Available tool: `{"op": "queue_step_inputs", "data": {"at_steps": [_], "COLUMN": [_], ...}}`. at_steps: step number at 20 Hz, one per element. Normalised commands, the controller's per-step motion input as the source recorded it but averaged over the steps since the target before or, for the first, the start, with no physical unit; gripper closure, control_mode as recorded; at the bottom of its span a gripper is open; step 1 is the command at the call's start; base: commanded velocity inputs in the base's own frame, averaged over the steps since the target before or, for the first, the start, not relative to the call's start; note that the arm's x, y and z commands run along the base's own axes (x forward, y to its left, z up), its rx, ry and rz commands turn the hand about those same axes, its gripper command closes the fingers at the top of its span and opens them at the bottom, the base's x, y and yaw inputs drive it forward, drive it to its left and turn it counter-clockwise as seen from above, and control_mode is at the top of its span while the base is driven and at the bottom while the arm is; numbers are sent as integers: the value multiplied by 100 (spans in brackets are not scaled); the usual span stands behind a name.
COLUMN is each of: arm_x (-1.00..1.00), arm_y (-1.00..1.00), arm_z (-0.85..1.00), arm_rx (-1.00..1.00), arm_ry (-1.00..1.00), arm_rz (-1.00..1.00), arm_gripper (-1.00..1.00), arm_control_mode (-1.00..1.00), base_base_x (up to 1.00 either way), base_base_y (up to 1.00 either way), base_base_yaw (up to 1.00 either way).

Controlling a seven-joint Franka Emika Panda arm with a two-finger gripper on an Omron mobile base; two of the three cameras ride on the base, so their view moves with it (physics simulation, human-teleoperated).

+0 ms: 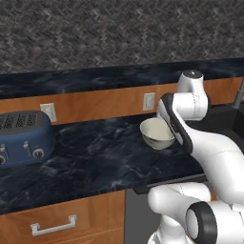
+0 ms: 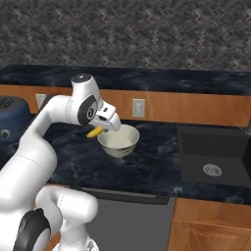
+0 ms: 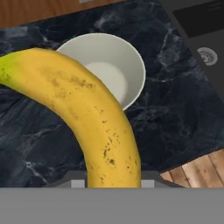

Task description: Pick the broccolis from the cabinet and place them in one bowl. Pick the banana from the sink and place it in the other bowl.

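Arm bent forward, end effector (image 2: 100,128) closed on the banana (image 3: 87,113) above the pale bowl's (image 2: 118,141) rim. The banana's long axis runs out from the fingers, curving left in the hand view.

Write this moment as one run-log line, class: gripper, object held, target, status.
gripper: shut on banana | target: cream bowl on dark counter | position: banana above bowl's near rim | status: not yet released

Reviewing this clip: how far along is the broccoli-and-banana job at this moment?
Done: the banana is out of the sink and sits in the gripper, carried above the counter. In hand: it hangs by the rim of the cream bowl, which looks empty, so the drop remains. Left: releasing it into that bowl. The broccoli part cannot be judged from these pictures.
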Motion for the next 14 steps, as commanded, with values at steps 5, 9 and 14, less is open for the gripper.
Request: {"op": "queue_step_inputs", "data": {"at_steps": [5, 9, 14], "arm_x": [22, 68, 76], "arm_y": [2, 0, -20], "arm_z": [-2, -5, -13], "arm_rx": [0, 0, 3], "arm_ry": [-1, 0, 2], "arm_rz": [0, 0, 2], "arm_gripper": [100, 100, 100], "arm_control_mode": [-100, -100, -100], "base_base_x": [0, 0, 0], "base_base_y": [0, 0, 0], "base_base_yaw": [0, 0, 0]}}
